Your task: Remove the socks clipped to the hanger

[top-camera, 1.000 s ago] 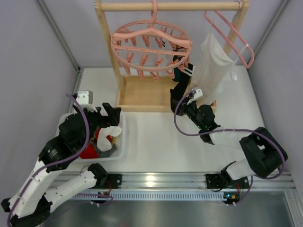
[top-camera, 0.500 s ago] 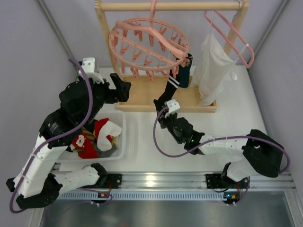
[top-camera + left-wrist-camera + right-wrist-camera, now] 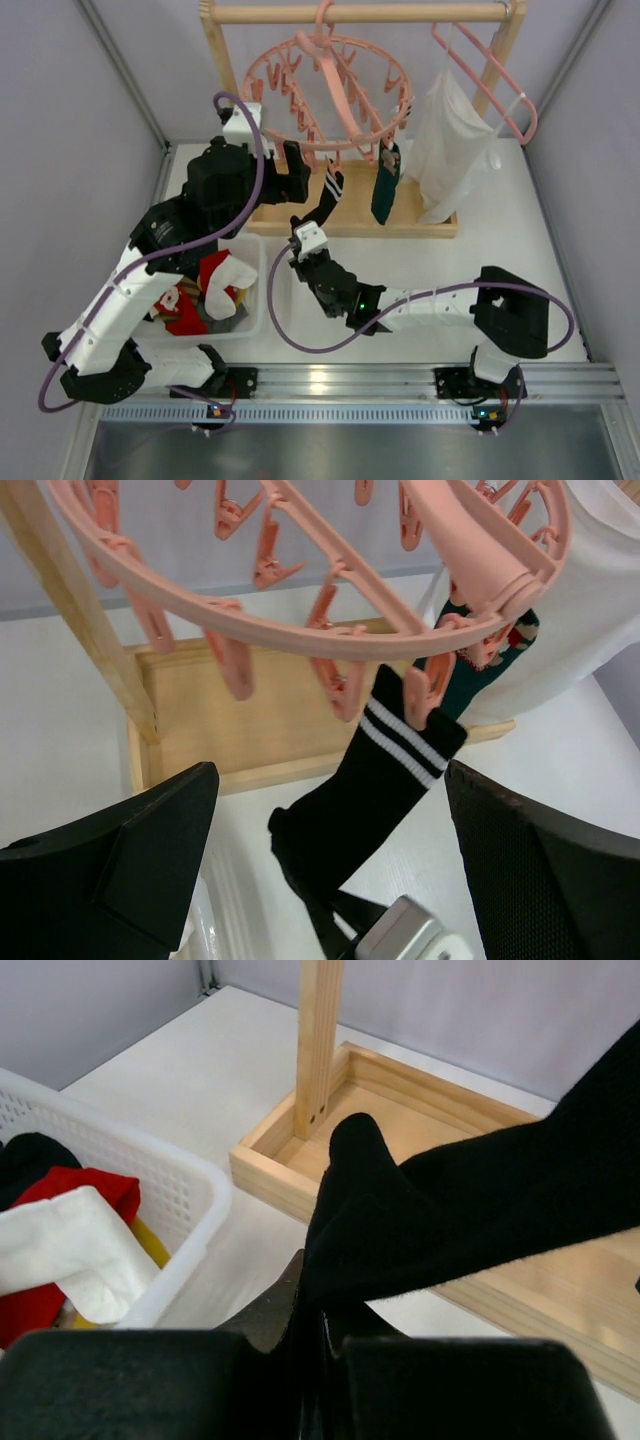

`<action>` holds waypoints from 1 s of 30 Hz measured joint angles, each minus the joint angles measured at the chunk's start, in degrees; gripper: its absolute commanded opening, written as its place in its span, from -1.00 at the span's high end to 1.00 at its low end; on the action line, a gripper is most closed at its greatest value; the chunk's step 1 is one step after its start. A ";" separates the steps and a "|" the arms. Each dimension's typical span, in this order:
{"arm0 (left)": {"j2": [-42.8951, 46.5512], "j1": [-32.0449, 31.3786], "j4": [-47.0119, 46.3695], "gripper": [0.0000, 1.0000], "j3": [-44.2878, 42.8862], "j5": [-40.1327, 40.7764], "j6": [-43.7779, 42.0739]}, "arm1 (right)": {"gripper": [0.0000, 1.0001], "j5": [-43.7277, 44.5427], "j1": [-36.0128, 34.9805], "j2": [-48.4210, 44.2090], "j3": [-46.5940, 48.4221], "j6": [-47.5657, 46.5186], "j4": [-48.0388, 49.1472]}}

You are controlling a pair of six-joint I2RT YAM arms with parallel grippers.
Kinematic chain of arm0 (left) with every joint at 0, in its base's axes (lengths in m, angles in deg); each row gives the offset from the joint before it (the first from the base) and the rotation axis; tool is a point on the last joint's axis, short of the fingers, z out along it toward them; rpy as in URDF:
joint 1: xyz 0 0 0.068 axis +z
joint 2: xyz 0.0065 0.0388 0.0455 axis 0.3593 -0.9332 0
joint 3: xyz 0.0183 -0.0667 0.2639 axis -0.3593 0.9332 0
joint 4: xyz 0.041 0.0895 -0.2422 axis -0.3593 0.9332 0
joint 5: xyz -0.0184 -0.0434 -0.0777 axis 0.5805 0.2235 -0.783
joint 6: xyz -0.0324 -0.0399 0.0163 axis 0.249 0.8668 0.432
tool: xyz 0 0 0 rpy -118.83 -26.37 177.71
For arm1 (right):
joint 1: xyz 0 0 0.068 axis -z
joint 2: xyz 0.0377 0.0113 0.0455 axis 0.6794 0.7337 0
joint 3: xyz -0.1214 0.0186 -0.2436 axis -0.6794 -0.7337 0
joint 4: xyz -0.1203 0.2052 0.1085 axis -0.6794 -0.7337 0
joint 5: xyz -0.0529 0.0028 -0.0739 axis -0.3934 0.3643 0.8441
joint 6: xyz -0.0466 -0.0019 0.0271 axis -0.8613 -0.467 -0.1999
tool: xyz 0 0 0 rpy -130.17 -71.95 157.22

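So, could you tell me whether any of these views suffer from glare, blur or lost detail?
Top external: evenly lit, sharp, with one bright glare spot on the metal rail. Left wrist: the hanger and black sock are clear, the dark fingers soft. Right wrist: the black sock is a near featureless dark mass, the basket well lit.

Robot test cell, probably a lab
Grey panel walls [image 3: 70, 120] box in a white surface [image 3: 500, 240]; an aluminium rail [image 3: 340, 378] along its near edge carries the robot arms' bases [image 3: 225, 378].
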 measured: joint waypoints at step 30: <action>-17.33 -8.46 0.02 -0.56 -5.51 28.50 -4.02 | 1.00 4.20 -4.20 12.68 16.31 -4.79 -6.80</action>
